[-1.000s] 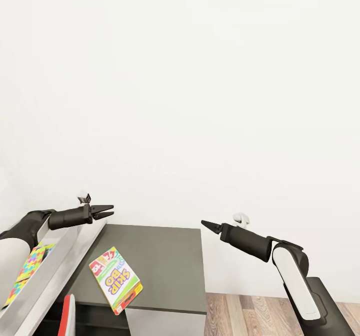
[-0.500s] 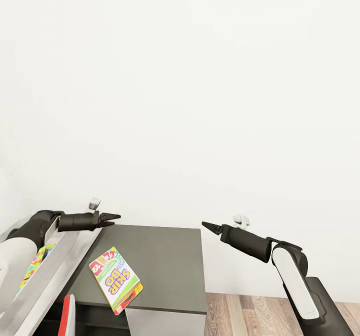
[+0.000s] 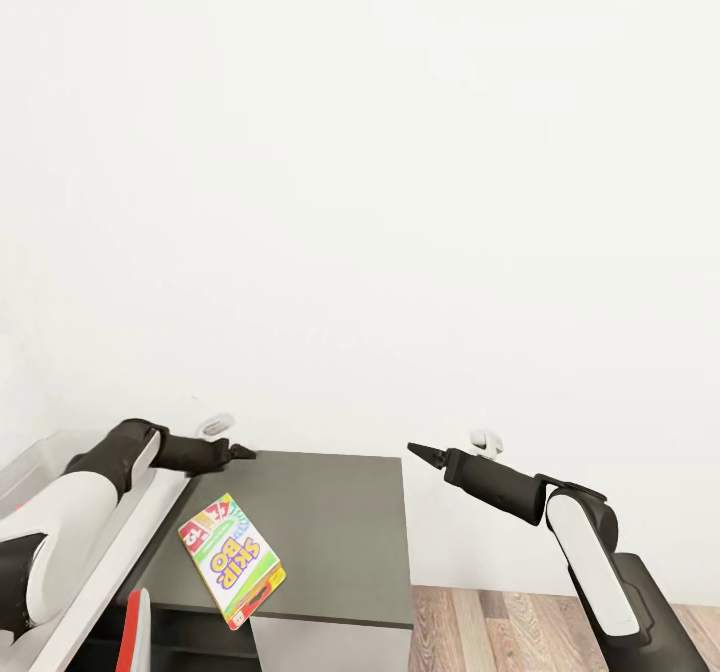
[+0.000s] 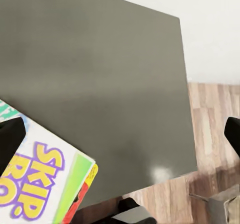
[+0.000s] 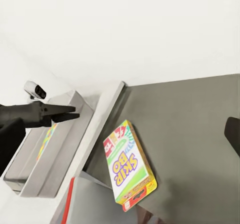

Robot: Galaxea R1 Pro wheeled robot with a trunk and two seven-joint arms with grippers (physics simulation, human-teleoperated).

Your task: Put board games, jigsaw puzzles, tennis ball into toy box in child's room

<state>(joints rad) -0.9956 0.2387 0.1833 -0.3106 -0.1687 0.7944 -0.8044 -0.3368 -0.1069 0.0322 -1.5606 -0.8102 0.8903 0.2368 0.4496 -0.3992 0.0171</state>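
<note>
SKIP-BO box overhangs dark surface, beside toy box.

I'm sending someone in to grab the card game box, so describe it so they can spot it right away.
Look at the dark grey flat surface against the white wall. Near its front left corner, beside the long light-grey toy box, lies the flat SKIP-BO box, tilted at an angle. It is the one brightly printed thing there: white and green, purple-and-yellow lettering, red cards at one end.
</note>
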